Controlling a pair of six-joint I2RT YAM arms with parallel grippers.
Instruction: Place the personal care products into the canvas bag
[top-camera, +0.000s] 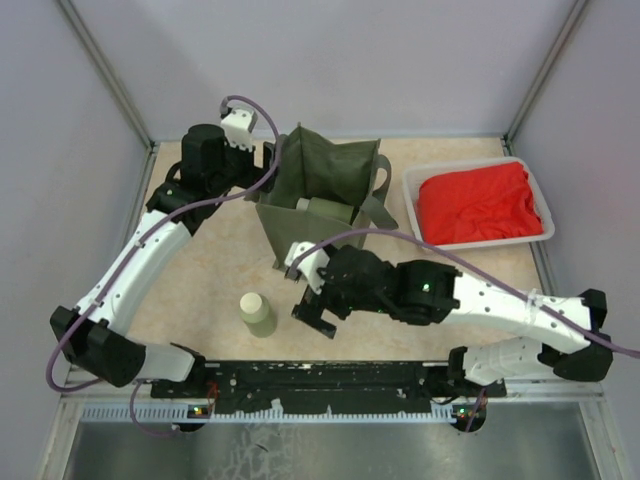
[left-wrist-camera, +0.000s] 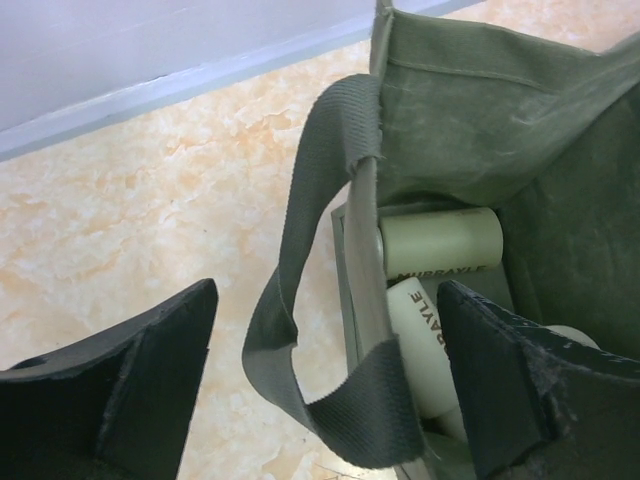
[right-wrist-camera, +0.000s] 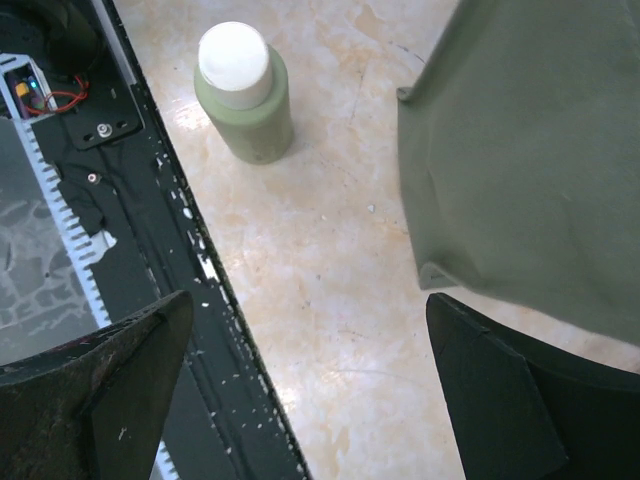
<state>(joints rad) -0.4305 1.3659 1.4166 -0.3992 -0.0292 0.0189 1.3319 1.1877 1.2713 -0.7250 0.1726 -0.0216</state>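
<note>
The olive canvas bag (top-camera: 325, 170) stands open at mid-table. Inside it lie at least three cream bottles (left-wrist-camera: 440, 243); a pale part of them (top-camera: 322, 208) also shows from above. My left gripper (left-wrist-camera: 330, 400) is open at the bag's left rim (top-camera: 266, 165). Its jaws straddle the bag wall and the strap handle (left-wrist-camera: 325, 200) without pinching either. Another bottle (top-camera: 257, 313), pale green with a cream cap (right-wrist-camera: 243, 95), stands upright in front of the bag. My right gripper (top-camera: 308, 298) hangs open and empty (right-wrist-camera: 310, 390) between that bottle and the bag's front corner (right-wrist-camera: 530, 150).
A white tray (top-camera: 480, 243) with red cloth (top-camera: 478, 200) sits at the back right. The black arm-base rail (right-wrist-camera: 150, 250) runs along the near table edge, close under my right gripper. Enclosure walls rise on three sides.
</note>
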